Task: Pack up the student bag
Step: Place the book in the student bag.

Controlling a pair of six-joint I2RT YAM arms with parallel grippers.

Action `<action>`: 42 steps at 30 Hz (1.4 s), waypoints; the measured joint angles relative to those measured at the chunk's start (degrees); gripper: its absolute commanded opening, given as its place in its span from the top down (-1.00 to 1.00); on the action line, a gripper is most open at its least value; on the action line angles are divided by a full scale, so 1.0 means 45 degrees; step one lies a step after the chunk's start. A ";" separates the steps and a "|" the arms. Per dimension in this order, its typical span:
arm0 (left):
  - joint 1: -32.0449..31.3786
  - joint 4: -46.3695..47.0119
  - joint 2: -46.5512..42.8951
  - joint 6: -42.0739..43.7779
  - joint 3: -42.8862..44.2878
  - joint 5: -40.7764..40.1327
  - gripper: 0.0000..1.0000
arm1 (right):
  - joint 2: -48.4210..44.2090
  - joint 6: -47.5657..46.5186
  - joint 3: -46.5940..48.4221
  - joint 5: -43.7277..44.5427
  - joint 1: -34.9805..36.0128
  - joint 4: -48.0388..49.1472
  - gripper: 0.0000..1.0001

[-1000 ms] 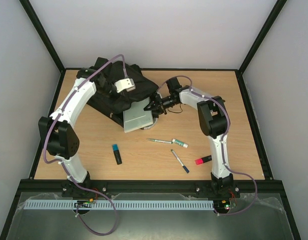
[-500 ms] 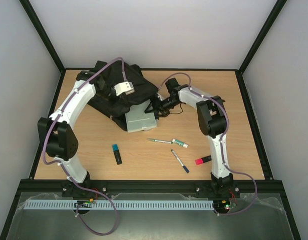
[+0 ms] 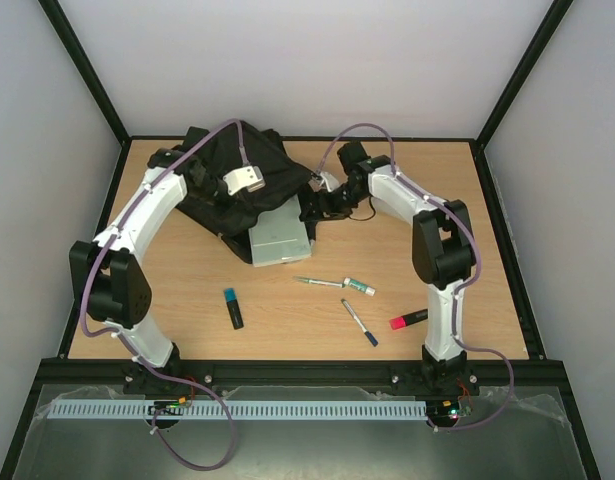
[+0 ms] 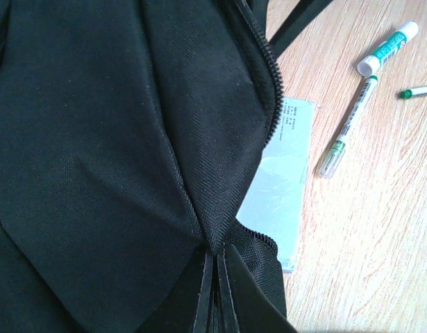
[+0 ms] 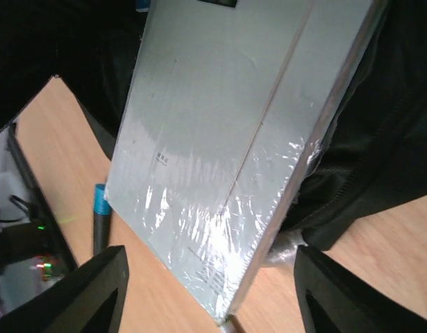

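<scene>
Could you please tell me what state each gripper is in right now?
Left gripper: closed, pinching the student bag fabric.
Right gripper: open, facing the plastic-wrapped grey box.

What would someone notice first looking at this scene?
The large black fabric backpack at the table's far left draws the eye, with a grey plastic-wrapped flat box sticking partly out of its opening. Toward the near edge, loose pens lie scattered on the wooden table, among them a red highlighter at the right.
</scene>
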 measured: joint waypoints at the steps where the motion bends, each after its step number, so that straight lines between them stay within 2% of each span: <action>1: 0.0010 0.0063 -0.0039 -0.0019 -0.0053 0.0005 0.96 | -0.0204 -0.0136 -0.0005 0.0267 -0.0005 -0.0034 -0.17; 4: 0.0053 0.0126 -0.0141 -0.0073 -0.0223 0.0019 0.96 | -0.0680 -0.0369 0.0024 0.1054 -0.0015 -0.0015 -0.02; 6: 0.0053 0.0141 -0.0146 -0.0121 -0.0277 0.0024 0.96 | -0.0748 -0.0393 0.0233 0.1778 -0.0039 -0.0010 -0.01; 12: 0.0053 0.0170 -0.0146 -0.0204 -0.0330 0.0024 0.96 | -0.0321 -0.0563 0.1676 0.3891 -0.0073 0.0019 -0.04; 15: 0.0058 0.0219 -0.0146 -0.0214 -0.0340 0.0019 0.96 | 0.0398 -0.0685 0.2613 0.4614 -0.0083 0.0053 -0.18; 19: 0.0068 0.0335 -0.0146 -0.0248 -0.0340 0.0000 0.96 | 0.1326 -0.0845 0.2987 0.5051 -0.0092 0.0058 -0.29; 30: 0.0087 0.0359 -0.0146 -0.0350 -0.0340 -0.0010 0.96 | 0.2744 -0.0889 0.3769 0.5557 0.0029 0.0102 -0.31; 34: 0.0092 0.0359 -0.0146 -0.0408 -0.0340 0.0019 0.96 | 0.2939 -0.0597 0.3954 0.5853 0.0233 0.0311 -0.45; 37: 0.0092 0.0364 -0.0146 -0.0457 -0.0403 0.0058 0.96 | 0.3055 -0.0287 0.3954 0.6246 0.0447 0.0476 -0.49; 40: 0.0092 0.0364 -0.0146 -0.0495 -0.0423 0.0068 0.96 | 0.3181 -0.0010 0.3954 0.6892 0.0738 0.0568 -0.46; 42: 0.0092 0.0364 -0.0146 -0.0505 -0.0427 0.0068 0.96 | 0.3211 0.0194 0.3954 0.7485 0.0952 0.0641 -0.36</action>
